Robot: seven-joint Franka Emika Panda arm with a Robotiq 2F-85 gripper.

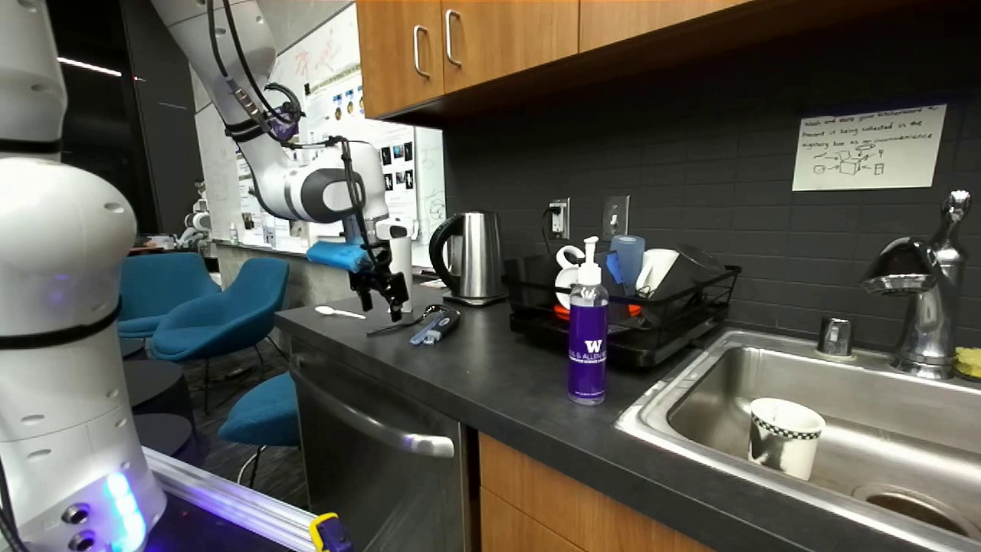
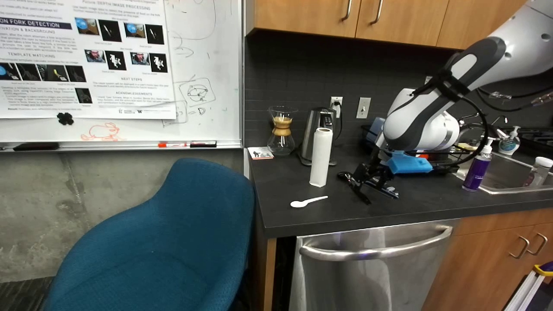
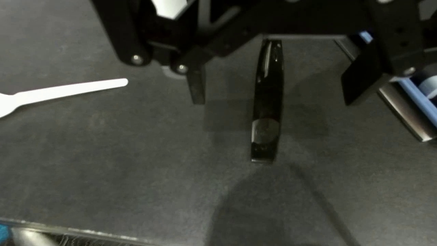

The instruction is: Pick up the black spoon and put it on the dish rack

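The largest thing here is the dark counter (image 1: 490, 376), with the task's things on it. Above it the white robot arm (image 1: 264, 165) reaches out, with its last part directed down. Then comes the dish rack (image 1: 651, 345); in an exterior view it stands at 3 o'clock from the lower end of the arm, and it is already rather full. The steel kettle (image 1: 481, 257) is there at 2 o'clock.

The gripper (image 3: 272, 95) has its jaws wide apart and holds nothing. A white upright roll (image 2: 321, 157) is at 10 o'clock from it in an exterior view, and a dark-and-blue tool (image 3: 417, 99) lies at 3 o'clock in the wrist view. The black spoon (image 3: 268, 102) lies on the counter and appears, in the wrist view, between the jaws: its handle points to 6 o'clock, its bowl is hidden below the gripper (how much height remains to it, I cannot say). The smallest seems a white spoon (image 2: 307, 201), well apart at 9 o'clock in the wrist view.

I judge that the step in hand is the alignment just before the grasp. The next move calls for going down as far as needed, without turning, and closing across the handle; after this, a lift and a carry to the rack.
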